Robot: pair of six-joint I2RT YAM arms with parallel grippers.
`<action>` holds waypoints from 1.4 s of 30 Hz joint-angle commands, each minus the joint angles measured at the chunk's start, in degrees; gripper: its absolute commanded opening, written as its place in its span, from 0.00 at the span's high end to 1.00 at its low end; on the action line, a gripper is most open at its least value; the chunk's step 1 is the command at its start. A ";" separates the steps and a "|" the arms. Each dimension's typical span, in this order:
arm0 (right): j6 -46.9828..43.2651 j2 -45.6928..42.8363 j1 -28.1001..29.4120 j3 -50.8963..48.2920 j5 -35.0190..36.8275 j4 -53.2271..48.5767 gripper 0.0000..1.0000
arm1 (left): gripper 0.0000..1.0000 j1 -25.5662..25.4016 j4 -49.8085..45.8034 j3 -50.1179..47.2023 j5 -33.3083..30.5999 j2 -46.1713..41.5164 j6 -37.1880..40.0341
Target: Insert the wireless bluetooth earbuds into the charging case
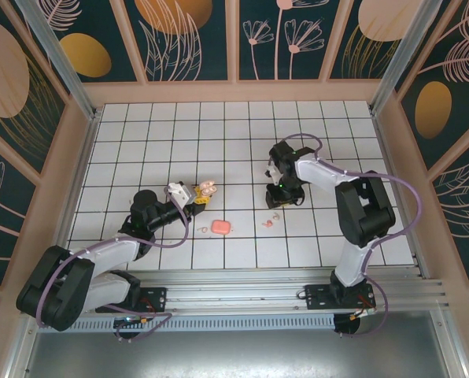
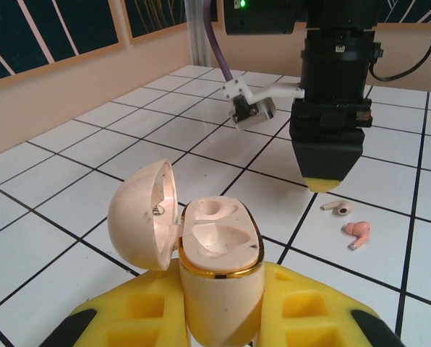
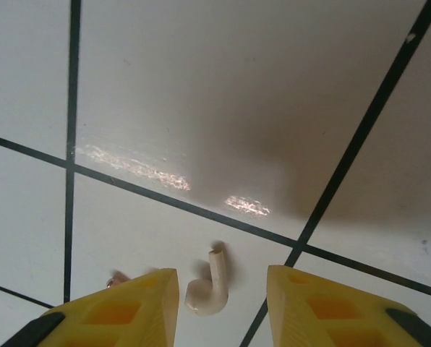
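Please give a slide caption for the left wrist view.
Left jaws clamp the open charging case; two earbuds lie on the table by the right jaws.

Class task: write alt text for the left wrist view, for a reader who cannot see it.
The left tool grips an open charging case, its lid open to the left and both sockets empty. Beyond it the right tool hangs low over the white grid table, beside a cream earbud and a pinker earbud.

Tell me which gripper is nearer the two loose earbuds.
Right. The right gripper hangs open just above the earbuds, one lying between its fingers. The left gripper sits off to their left, holding the open case.
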 commanded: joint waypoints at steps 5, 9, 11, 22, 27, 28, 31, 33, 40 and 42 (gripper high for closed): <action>-0.49 3.15 1.88 1.50 -4.70 1.17 0.63 | 0.93 -0.34 1.22 1.39 0.82 -0.35 -0.49; -0.99 4.59 2.65 2.01 -6.69 2.11 0.64 | 0.93 -0.34 1.80 1.52 0.92 0.31 -0.86; -1.20 5.18 2.78 1.85 -6.79 2.02 0.64 | 0.93 -0.33 1.88 1.66 0.90 0.53 -1.02; -0.70 3.77 2.55 -1.22 -0.67 -0.61 0.63 | 0.93 -0.32 1.09 1.84 0.83 0.39 -0.51; 0.02 2.20 2.11 -1.52 1.48 -1.60 0.61 | 0.93 -0.33 1.06 1.83 0.95 0.18 -0.65; 0.12 1.90 2.11 -1.58 1.96 -1.92 0.61 | 0.93 -0.32 1.10 1.83 0.94 0.11 -0.65; 0.50 1.08 2.11 -2.01 2.02 -2.46 0.61 | 0.93 -0.34 0.76 1.72 0.78 -0.24 -0.47; 0.64 0.39 2.06 -2.34 1.91 -2.78 0.61 | 0.93 -0.29 0.60 1.71 0.72 -0.35 -0.49; 0.74 -0.71 2.28 -5.01 -0.51 -3.79 0.62 | 0.93 -0.32 0.49 1.62 0.72 -0.57 -0.44; 0.92 -1.34 2.63 -5.04 -1.86 -3.69 0.62 | 0.93 -0.34 0.24 1.66 0.71 -0.61 -0.41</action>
